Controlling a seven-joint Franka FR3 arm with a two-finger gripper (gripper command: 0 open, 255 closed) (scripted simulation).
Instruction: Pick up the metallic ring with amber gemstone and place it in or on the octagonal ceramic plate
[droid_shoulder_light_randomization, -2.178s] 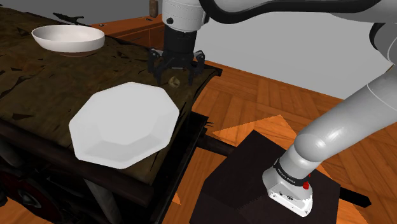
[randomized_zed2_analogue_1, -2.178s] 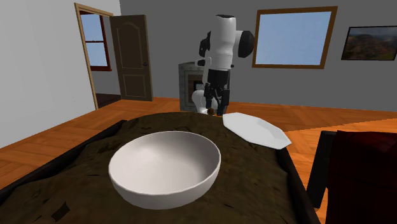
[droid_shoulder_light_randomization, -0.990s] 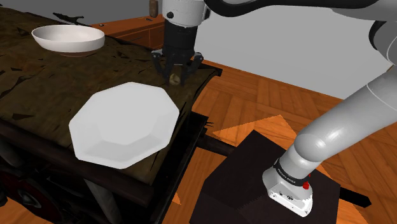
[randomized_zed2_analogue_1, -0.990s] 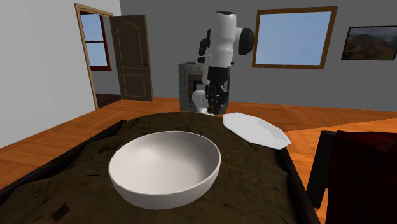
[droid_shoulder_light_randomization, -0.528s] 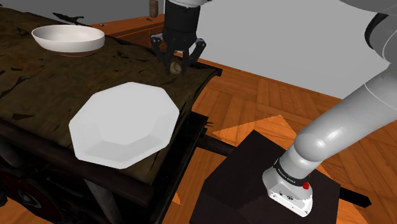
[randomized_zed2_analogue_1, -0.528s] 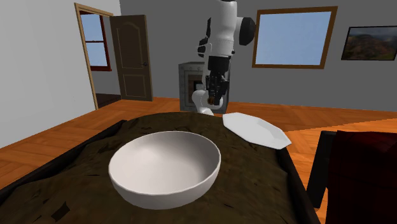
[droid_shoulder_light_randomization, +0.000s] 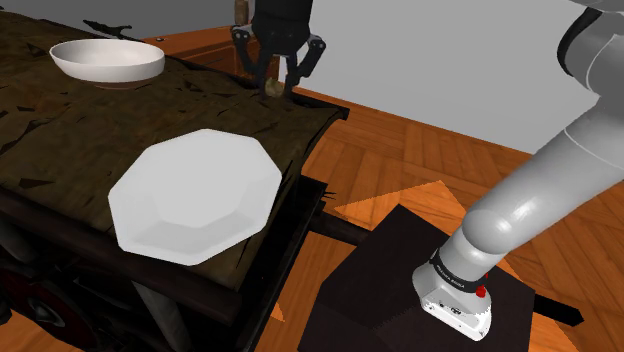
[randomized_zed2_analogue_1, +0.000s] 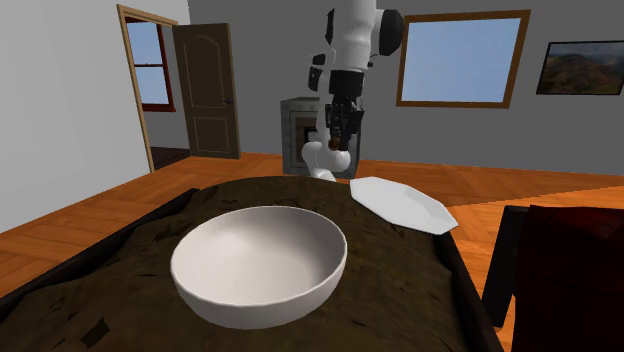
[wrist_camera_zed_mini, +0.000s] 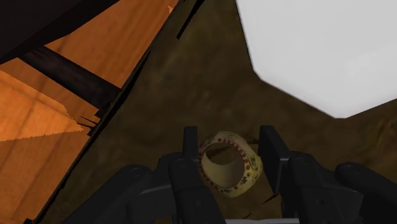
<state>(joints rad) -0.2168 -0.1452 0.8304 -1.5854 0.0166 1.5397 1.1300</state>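
My black gripper (wrist_camera_zed_mini: 229, 151) is shut on a pale gold ring (wrist_camera_zed_mini: 229, 165) edged with small red stones; the band sits clasped between the two fingers. In the shoulder view the gripper (droid_shoulder_light_randomization: 274, 88) hangs well above the dark table's far edge with the ring (droid_shoulder_light_randomization: 271, 88) at its fingertips. The white octagonal plate (droid_shoulder_light_randomization: 195, 194) lies on the table nearer the camera, below and to the shoulder view's left of the gripper. In the second exterior view the gripper (randomized_zed2_analogue_1: 339, 138) hovers above the table's far end, left of the plate (randomized_zed2_analogue_1: 402, 204).
A white round bowl (droid_shoulder_light_randomization: 107, 61) stands at the shoulder view's upper left and fills the foreground (randomized_zed2_analogue_1: 260, 262) of the second exterior view. The dark rough table (droid_shoulder_light_randomization: 60, 130) ends at an edge beside the plate; wooden floor and my dark stand (droid_shoulder_light_randomization: 400, 290) lie beyond.
The gripper closed on the ring at the table and has lifted it straight up, clear of the surface. Plate and bowl have not moved.
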